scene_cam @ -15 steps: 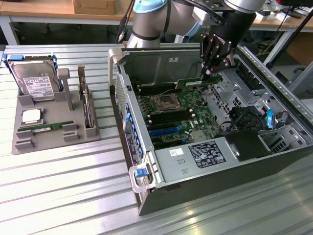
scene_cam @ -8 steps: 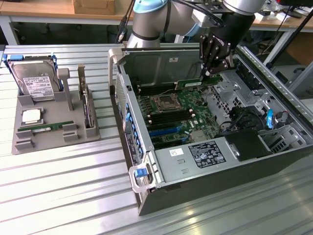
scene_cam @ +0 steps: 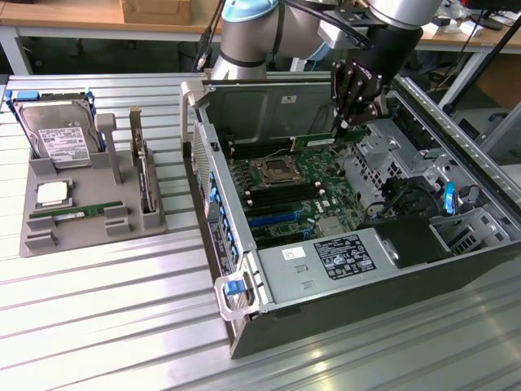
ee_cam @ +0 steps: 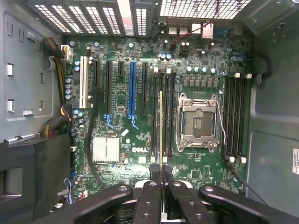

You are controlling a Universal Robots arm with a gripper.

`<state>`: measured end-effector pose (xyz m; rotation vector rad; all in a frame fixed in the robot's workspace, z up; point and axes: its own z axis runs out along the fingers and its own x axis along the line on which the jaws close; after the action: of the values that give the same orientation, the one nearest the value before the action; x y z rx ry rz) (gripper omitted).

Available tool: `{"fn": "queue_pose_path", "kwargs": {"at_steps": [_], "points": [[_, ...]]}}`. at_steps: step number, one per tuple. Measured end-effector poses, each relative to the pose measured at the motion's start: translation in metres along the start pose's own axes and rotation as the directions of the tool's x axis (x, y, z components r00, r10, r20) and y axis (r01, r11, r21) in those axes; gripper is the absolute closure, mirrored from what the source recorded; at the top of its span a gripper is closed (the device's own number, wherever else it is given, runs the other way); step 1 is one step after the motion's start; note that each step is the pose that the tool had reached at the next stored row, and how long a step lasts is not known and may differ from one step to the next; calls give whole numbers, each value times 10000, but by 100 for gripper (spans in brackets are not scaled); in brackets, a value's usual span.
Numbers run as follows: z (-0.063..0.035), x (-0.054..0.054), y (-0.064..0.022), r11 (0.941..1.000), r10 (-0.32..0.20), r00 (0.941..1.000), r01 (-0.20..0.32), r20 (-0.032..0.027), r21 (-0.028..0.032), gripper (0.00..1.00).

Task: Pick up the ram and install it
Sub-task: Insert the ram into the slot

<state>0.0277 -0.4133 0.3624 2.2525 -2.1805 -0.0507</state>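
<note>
Your pincer (ee_cam: pixel 161 176) is clenched on the ram (ee_cam: pixel 161 126). You hold the ram over the black slots (ee_cam: pixel 172 116) beside the socket (ee_cam: pixel 198 122). Its long side runs the same way as the slots.

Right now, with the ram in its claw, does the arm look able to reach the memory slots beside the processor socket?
Likely yes: the claw holds the ram edge-on above those empty slots, the case stands open, nothing crosses them.
</note>
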Motion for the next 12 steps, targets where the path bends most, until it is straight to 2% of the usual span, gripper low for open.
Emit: {"fn": "queue_pose_path", "kwargs": {"at_steps": [12], "points": [[92,2,-3,10000,0,10000,0,-1,0,88]]}}
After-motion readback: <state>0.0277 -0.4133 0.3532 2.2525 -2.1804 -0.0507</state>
